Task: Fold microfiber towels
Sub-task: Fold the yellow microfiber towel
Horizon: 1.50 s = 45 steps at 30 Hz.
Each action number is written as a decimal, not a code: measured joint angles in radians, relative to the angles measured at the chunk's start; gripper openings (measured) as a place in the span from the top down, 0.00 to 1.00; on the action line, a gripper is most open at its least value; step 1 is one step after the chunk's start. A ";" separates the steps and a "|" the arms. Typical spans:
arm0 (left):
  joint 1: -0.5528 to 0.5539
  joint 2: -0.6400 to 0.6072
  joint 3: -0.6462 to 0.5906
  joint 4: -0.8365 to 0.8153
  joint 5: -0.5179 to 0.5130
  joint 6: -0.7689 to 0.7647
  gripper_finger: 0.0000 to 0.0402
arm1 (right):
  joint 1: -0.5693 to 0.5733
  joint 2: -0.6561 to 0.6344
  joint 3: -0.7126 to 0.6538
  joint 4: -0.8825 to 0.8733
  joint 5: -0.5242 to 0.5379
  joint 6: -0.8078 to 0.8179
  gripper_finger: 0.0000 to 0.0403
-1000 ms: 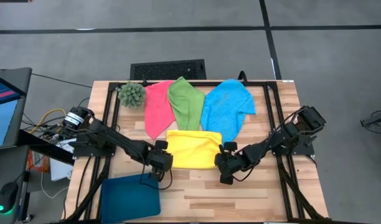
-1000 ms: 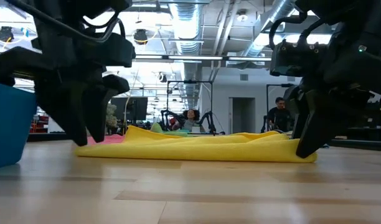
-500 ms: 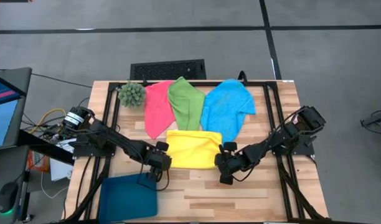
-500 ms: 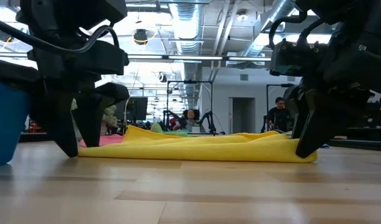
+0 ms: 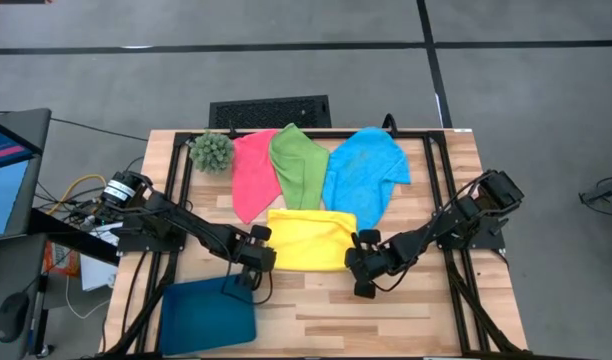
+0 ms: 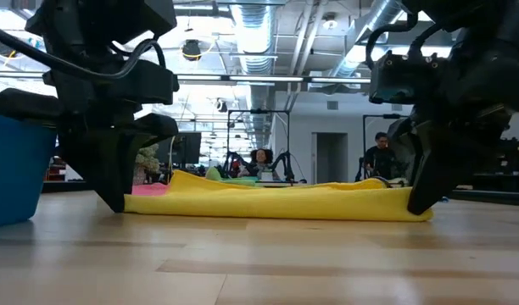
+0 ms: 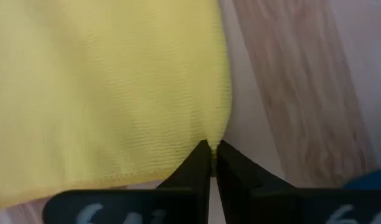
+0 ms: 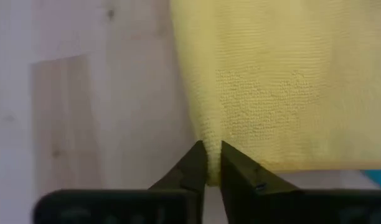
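A yellow microfiber towel (image 5: 311, 240) lies flat on the wooden table, folded over into a rectangle. My left gripper (image 5: 261, 260) is shut on its near-left corner and my right gripper (image 5: 359, 264) on its near-right corner. In the low view the towel (image 6: 276, 203) stretches between my left gripper (image 6: 122, 202) and my right gripper (image 6: 419, 203). Behind the yellow towel, pink (image 5: 251, 172), green (image 5: 298, 160) and blue (image 5: 364, 175) towels lie loosely spread out, overlapping one another. My left gripper pinches the yellow towel's left edge just at its near corner (image 7: 216, 132) between its two fingertips, slanting down from the table's left. The cloth puckers at the tips; the towel still lies on the table. My right gripper pinches the right edge at the near corner (image 8: 210, 138) between its fingertips, slanting down from the table's right. Cloth fills the narrow gap between the tips, and the towel rests on the table.
A dark teal tray (image 5: 208, 315) sits at the near left, close beside my left gripper. A spiky green ball plant (image 5: 212, 150) stands at the far left. Bare wood lies in front of the yellow towel (image 5: 386, 320).
Both grippers have shut on the yellow towel's near corners. The left fingers have closed in toward the towel, and its left end has drawn in slightly toward the right; the rest of the towel has stayed flat.
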<state>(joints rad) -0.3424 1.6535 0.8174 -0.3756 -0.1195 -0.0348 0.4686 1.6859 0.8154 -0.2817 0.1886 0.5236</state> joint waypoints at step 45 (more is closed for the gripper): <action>0.391 -0.095 0.083 -0.052 -0.045 0.032 0.99 | -0.296 -0.220 0.047 -0.385 -0.056 -0.063 0.92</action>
<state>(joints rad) 0.0484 1.5581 0.9001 -0.4279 -0.1646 -0.0032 0.1731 1.4658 0.8619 -0.6666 0.1326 0.4603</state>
